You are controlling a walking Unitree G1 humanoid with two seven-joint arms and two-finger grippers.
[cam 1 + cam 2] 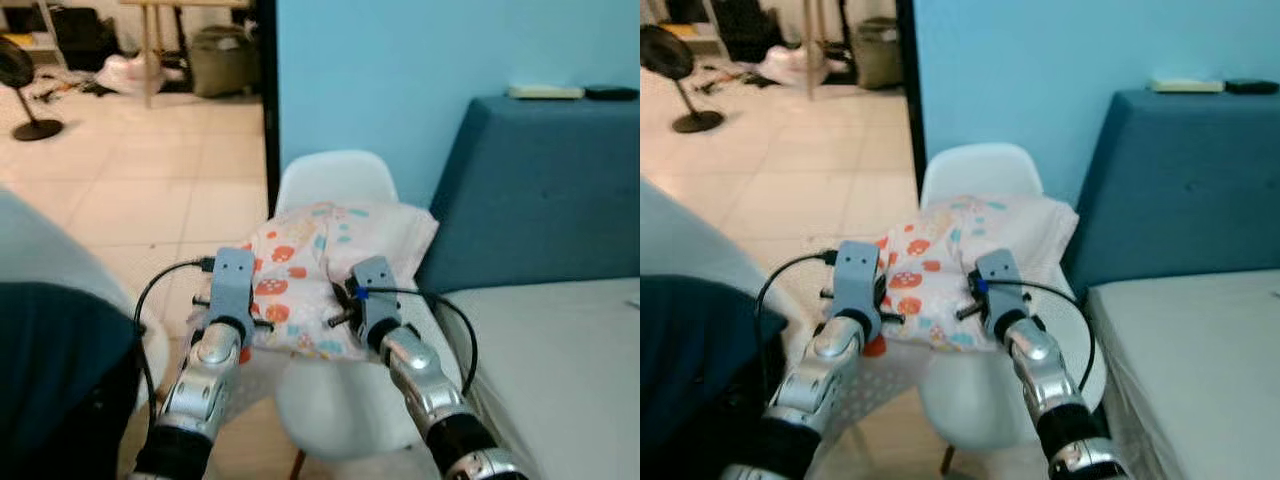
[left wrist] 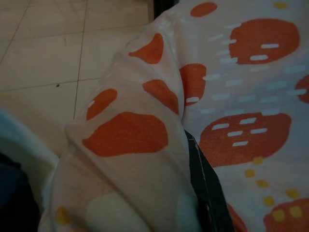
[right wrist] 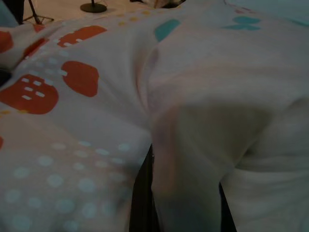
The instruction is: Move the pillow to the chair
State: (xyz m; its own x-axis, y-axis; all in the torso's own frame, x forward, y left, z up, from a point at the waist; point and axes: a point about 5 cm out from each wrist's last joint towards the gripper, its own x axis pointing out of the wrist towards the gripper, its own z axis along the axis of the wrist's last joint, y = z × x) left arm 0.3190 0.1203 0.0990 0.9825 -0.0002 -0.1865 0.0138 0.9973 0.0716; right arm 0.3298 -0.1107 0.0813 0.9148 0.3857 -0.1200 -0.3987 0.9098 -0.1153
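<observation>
On the left side, the left claw (image 1: 234, 300) pinches a fold of the pillow (image 1: 320, 265), and the wrist view shows the cloth bunched tight over one black finger (image 2: 205, 188). Next to it, the pillow is held up over the white chair (image 1: 335, 180), with the front of the seat showing nearer the robot. To the right, the right claw (image 1: 368, 300) also grips a fold of the pillow, with cloth squeezed between its dark fingers (image 3: 142, 198). Both claws seem to hold only thin cloth, not the fat part. If they let go now, I think the pillow could tip off the front of the chair and drop to the floor (image 1: 130, 190), because it is not resting on the seat yet. If one claw pulls away while pinching, it could drag the pillow aside too. Farther right stands the blue bed (image 1: 545, 190).
</observation>
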